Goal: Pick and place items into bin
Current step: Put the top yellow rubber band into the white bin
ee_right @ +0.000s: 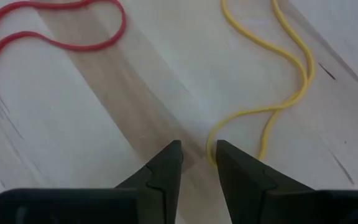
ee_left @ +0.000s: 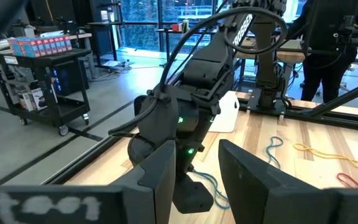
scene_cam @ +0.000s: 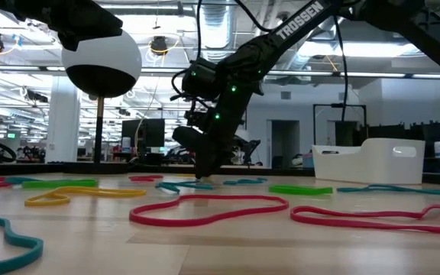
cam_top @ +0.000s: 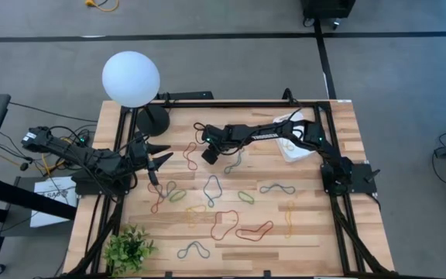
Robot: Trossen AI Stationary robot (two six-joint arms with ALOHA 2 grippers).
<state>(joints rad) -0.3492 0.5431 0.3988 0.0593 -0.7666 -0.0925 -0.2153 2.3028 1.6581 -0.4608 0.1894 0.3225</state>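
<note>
Several rubber-band items in red [cam_top: 254, 231], green [cam_top: 245, 197], grey-blue [cam_top: 277, 188] and yellow [cam_top: 289, 219] lie flat over the wooden table. The white bin [cam_top: 291, 149] stands at the far right, partly under my right arm. My right gripper [cam_top: 207, 153] slants down low over the table's far middle, open. In its wrist view a yellow item [ee_right: 291, 93] ends right at one fingertip, and a red item [ee_right: 55, 40] lies farther off. My left gripper [cam_top: 161, 157] hovers level at the left, open, with nothing between its fingers [ee_left: 160, 171]. My right gripper comes slanting down from the table's right, with one fingertip [ee_right: 235, 163] beside the yellow item's near end [ee_right: 211, 149]. Whether it touches that end I cannot tell. Nothing lies between the fingers, and the item rests flat on the table.
A white globe lamp [cam_top: 131, 78] on a black foot stands at the far left, and a small green plant [cam_top: 128, 249] at the near left corner. A person [ee_left: 328, 37] stands beyond the table. Black frame rails run along the table's sides.
</note>
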